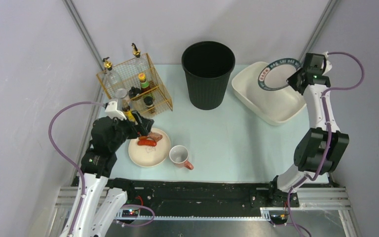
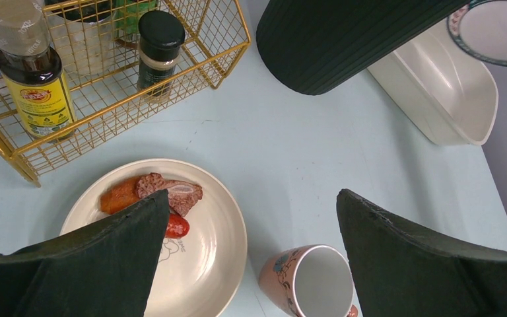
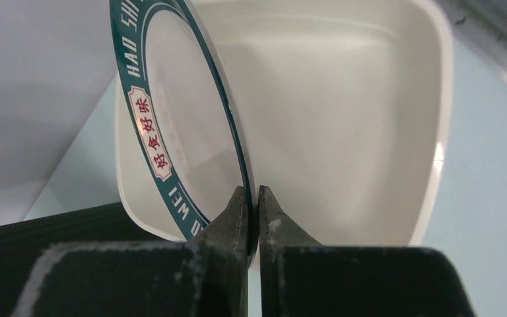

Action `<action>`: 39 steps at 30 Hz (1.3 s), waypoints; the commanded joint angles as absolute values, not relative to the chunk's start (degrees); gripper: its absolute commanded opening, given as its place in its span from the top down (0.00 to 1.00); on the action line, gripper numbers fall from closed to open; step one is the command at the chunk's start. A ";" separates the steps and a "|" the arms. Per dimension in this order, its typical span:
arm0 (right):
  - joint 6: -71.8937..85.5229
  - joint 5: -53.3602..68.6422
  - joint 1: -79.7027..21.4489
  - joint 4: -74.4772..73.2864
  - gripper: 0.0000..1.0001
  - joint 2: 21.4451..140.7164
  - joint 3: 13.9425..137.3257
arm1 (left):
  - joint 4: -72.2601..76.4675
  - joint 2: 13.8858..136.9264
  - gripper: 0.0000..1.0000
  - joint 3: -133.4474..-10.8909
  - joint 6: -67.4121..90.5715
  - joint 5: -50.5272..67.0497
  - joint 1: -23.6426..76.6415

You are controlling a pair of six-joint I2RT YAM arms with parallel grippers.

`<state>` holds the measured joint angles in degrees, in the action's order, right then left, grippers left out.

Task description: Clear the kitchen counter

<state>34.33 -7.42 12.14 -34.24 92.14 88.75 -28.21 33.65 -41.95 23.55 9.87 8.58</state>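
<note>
A: How far along is the counter clear?
B: Partway, going by the layout. Near the arms, the kitchen counter (image 1: 237, 143) carries a cream plate (image 1: 145, 157) with sausage pieces (image 1: 148, 139) on it. A pink mug (image 1: 179, 155) sits just beside it. Neither is dealt with yet.
A: Left arm?
B: Left jaws are spread wide and empty, hanging over the left side of the cream plate. Nothing is gripped.
A: Further back?
B: A gold wire basket (image 1: 163, 98) sits back-left with bottles and jars inside. A black bin (image 1: 208, 74) is mid-back and a white basin (image 1: 271, 106) is back-right.
A: Right arm?
B: Right jaws are pinched shut on the rim of a teal-rimmed plate (image 1: 276, 74), held on edge over the basin. It likely goes in there, so one dish is nearly done. The cream plate, the food and the mug are left. Whether the basket is meant to stay can't be told.
A: Surface?
B: Pale mint, smooth and flat, with a black rail (image 1: 197, 187) along the front edge.
A: Room?
B: Plain grey-white wall panels on three sides. Aluminium posts (image 1: 81, 29) run up the back corners.
</note>
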 commanded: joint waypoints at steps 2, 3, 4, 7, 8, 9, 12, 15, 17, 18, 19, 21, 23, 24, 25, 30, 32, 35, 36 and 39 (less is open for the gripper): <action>38.03 -2.53 12.16 -25.82 1.00 94.98 86.69 | -26.52 33.55 0.00 -42.04 24.25 11.05 7.92; 38.27 -2.67 12.20 -25.15 1.00 95.97 85.99 | -26.51 33.61 0.00 -42.02 24.26 10.91 7.91; 38.43 -2.87 12.21 -24.77 1.00 96.46 85.75 | -26.53 33.69 0.00 -41.99 24.26 10.91 7.91; 39.51 -2.63 12.26 -24.26 1.00 99.17 85.47 | -26.47 33.77 0.00 -41.98 24.24 10.89 7.86; 39.96 -2.44 12.28 -23.95 1.00 99.68 85.40 | -26.51 33.76 0.00 -41.98 24.25 10.85 7.85; 40.11 -2.32 12.30 -23.80 1.00 100.62 85.37 | -26.53 33.75 0.00 -42.00 24.21 10.84 7.84; 40.25 -2.20 12.30 -23.14 1.00 102.57 85.36 | -26.53 33.62 0.00 -41.99 24.24 10.61 7.75; 40.30 -1.88 12.30 -22.81 1.00 104.95 85.43 | -26.47 33.62 0.00 -41.87 24.26 10.41 7.74; 40.71 -1.60 12.30 -22.66 1.00 106.35 85.42 | -26.52 33.72 0.00 -41.92 24.24 10.45 7.73; 41.09 -1.26 12.30 -22.52 1.00 107.34 85.43 | -26.54 33.78 0.00 -41.92 24.25 10.57 7.76; 41.29 -0.86 12.30 -22.33 1.00 107.81 85.43 | -26.50 33.82 0.00 -41.86 24.21 10.56 7.79; 42.09 0.16 12.30 -21.68 1.00 109.32 85.47 | -26.52 33.93 0.00 -41.84 24.25 10.41 7.74; 42.86 1.33 12.23 -21.57 1.00 110.88 85.69 | -26.50 33.86 0.00 -41.86 24.24 10.38 7.75; 43.30 1.41 12.14 -21.55 1.00 111.94 85.80 | -26.47 33.91 0.00 -41.89 24.23 10.35 7.74; 43.67 1.43 12.09 -21.60 1.00 112.48 85.79 | -26.50 33.87 0.00 -41.98 24.24 10.32 7.74; 44.82 1.58 11.95 -22.02 0.93 116.44 85.67 | -26.48 33.59 0.00 -41.80 24.25 10.10 7.70; 45.70 2.15 11.95 -21.89 0.83 117.68 85.43 | -26.49 33.53 0.00 -41.77 24.19 9.89 7.63; 46.99 3.66 11.95 -21.33 0.72 119.49 85.53 | -26.46 33.63 0.00 -41.83 24.25 10.02 7.57; 47.18 3.98 11.91 -21.26 0.71 119.77 85.61 | -26.50 33.65 0.00 -41.79 24.25 9.97 7.61; 47.45 5.47 11.60 -21.24 0.67 121.34 86.64 | -26.54 33.51 0.00 -41.70 24.21 10.02 7.61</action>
<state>46.68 3.55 12.19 -21.10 119.83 84.79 -28.10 33.76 -41.95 23.57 9.67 8.23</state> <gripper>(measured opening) 0.312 0.996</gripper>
